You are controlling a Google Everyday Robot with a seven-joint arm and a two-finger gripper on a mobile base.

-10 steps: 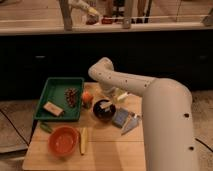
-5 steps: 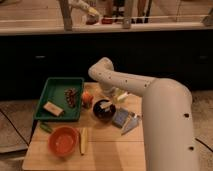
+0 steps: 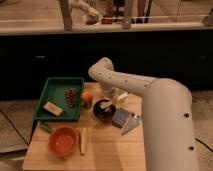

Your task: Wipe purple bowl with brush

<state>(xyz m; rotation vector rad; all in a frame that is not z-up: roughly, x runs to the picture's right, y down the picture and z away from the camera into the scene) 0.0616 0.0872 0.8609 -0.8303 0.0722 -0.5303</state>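
Gripper (image 3: 107, 95): at far rim of purple bowl (image 3: 104, 118); grip I cannot tell.
Brush (image 3: 103, 105): whitish head inside the bowl.

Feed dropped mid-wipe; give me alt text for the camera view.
The gripper hangs just above the purple bowl on the wooden table, with the brush over the bowl's inside. A green tray and an orange bowl sit further toward the picture's left.

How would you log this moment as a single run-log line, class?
task: wipe purple bowl | gripper: just above purple bowl | brush: whitish head inside bowl | orange bowl: front left, apart
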